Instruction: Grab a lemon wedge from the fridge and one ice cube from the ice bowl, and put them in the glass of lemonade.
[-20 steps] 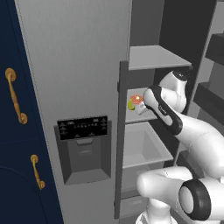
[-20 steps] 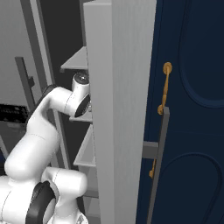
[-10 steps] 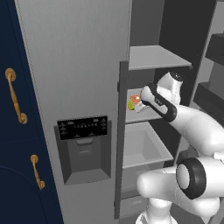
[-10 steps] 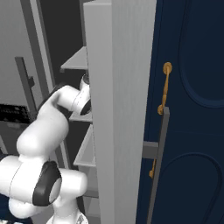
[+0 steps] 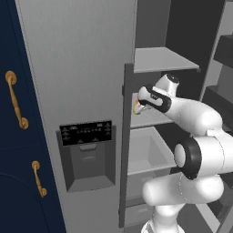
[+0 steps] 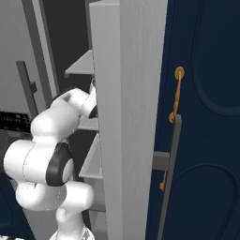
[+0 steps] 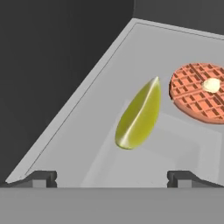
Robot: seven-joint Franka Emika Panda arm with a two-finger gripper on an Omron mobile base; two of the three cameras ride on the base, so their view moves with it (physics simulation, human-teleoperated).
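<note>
Your end effector [image 7: 112, 177] sits wide open and empty inside the fridge [image 5: 77, 68] — the lemon wedge [image 7: 139, 114] lies on the grey shelf [image 7: 78, 131] ahead of its fingertips, beside a waffle [image 7: 197, 92].

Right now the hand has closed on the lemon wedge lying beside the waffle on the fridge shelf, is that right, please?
Not quite: the hand is open, its fingertips apart and short of the lemon wedge. The hand view shows this. The wedge does lie beside the waffle on the fridge shelf.
</note>
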